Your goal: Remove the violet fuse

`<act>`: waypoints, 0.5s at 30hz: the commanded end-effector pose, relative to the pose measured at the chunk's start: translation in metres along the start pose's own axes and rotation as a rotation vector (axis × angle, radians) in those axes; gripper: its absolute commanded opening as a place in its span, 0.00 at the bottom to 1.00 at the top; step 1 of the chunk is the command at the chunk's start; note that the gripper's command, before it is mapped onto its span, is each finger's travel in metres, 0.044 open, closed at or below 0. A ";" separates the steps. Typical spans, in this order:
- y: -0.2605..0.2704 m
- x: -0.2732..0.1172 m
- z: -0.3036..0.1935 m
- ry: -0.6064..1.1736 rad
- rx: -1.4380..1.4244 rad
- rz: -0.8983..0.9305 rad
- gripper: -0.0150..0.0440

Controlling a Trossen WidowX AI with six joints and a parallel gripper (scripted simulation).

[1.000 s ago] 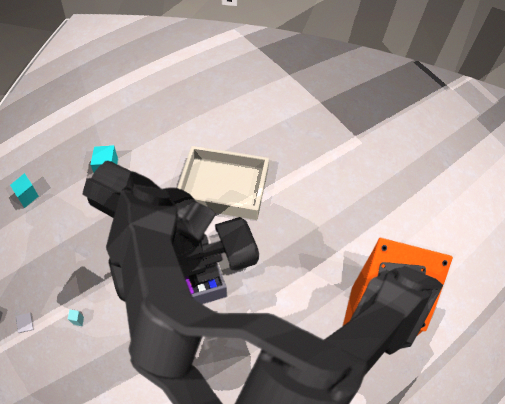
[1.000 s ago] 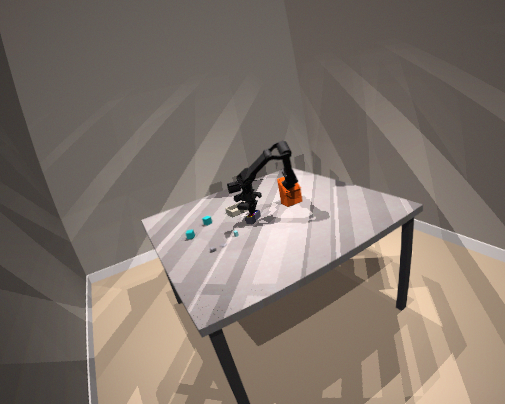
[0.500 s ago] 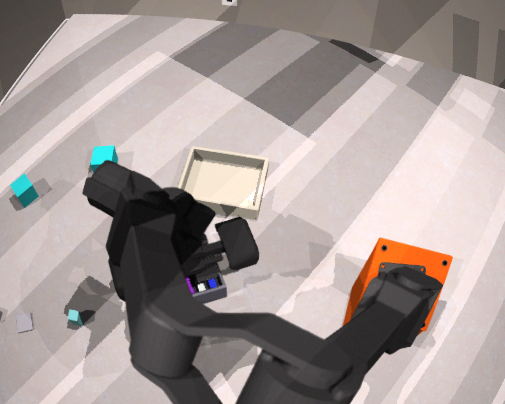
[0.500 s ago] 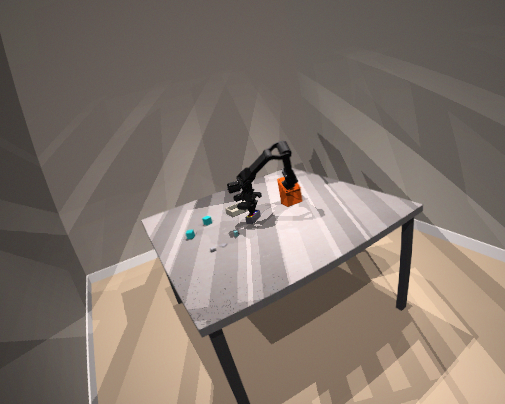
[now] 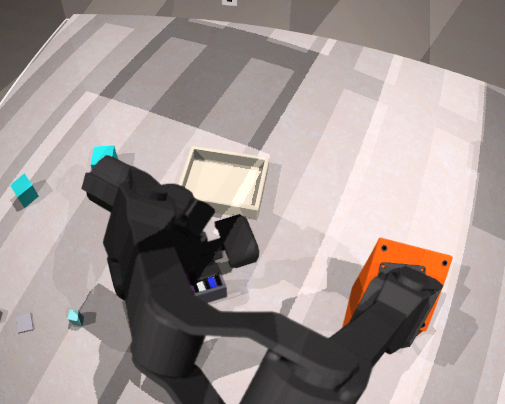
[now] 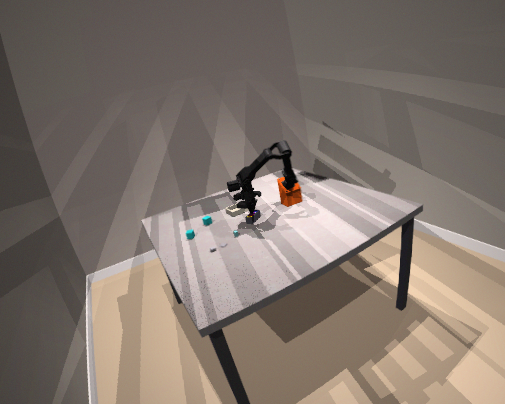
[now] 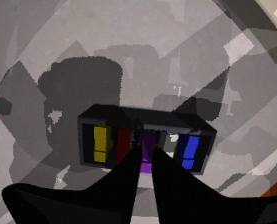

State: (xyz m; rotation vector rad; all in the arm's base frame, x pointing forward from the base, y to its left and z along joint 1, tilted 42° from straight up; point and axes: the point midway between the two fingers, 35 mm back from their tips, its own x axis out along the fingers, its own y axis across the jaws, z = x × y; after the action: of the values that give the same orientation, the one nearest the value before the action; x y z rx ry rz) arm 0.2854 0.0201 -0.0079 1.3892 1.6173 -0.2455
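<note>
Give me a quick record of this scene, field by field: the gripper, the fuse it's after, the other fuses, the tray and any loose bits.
gripper: black parallel-jaw gripper, shut on the violet fuse
target: small violet fuse, lifted out of its slot, just above the dark rectangular fuse block
neighbours: yellow fuse, red fuse, white fuse, blue fuse
tray: shallow cream tray, nothing in it, beyond the block
loose items: cyan cubes, small grey squares

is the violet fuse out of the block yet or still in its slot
Out of its slot: in the wrist view the violet fuse is just above the fuse block, with the tool shut on it.
</note>
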 end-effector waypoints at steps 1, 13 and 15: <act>0.000 -0.003 0.000 -0.002 -0.002 -0.001 0.25; 0.000 -0.008 0.001 -0.002 -0.002 -0.001 0.25; 0.000 -0.009 0.001 -0.002 -0.002 -0.001 0.25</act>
State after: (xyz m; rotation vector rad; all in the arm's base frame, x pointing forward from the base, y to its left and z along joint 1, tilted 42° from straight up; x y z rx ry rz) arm 0.2849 0.0150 -0.0025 1.3894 1.6167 -0.2464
